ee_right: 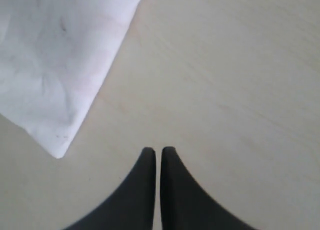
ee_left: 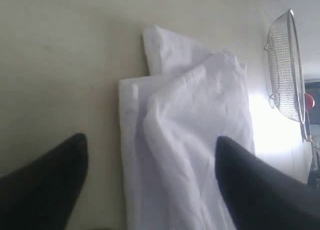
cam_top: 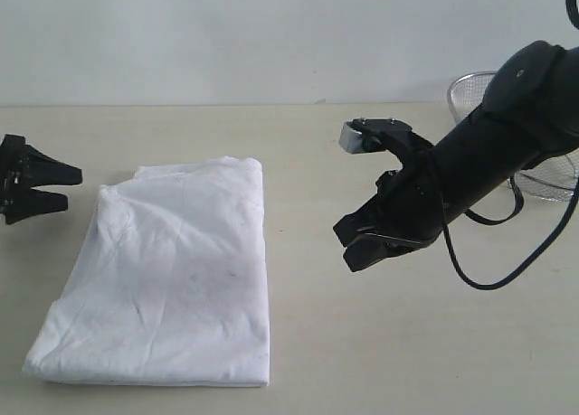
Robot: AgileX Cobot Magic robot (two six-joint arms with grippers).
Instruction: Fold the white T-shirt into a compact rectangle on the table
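Observation:
The white T-shirt (cam_top: 172,279) lies folded into a long, wrinkled rectangle on the left half of the table (cam_top: 380,343), plain side up, with no lettering showing. My left gripper (cam_top: 71,189) is open just off the shirt's far left corner and holds nothing. In the left wrist view the gripper (ee_left: 150,140) has its fingers spread wide, with the shirt's layered edge (ee_left: 200,104) showing between them. My right gripper (cam_top: 346,246) is shut and empty, above bare table to the right of the shirt. The right wrist view shows the gripper (ee_right: 158,150) apart from the shirt's corner (ee_right: 55,54).
A round silver wire-mesh basket (cam_top: 470,94) stands at the back right, partly behind the right arm, and shows again in the left wrist view (ee_left: 285,64). A black cable (cam_top: 470,275) hangs from the right arm.

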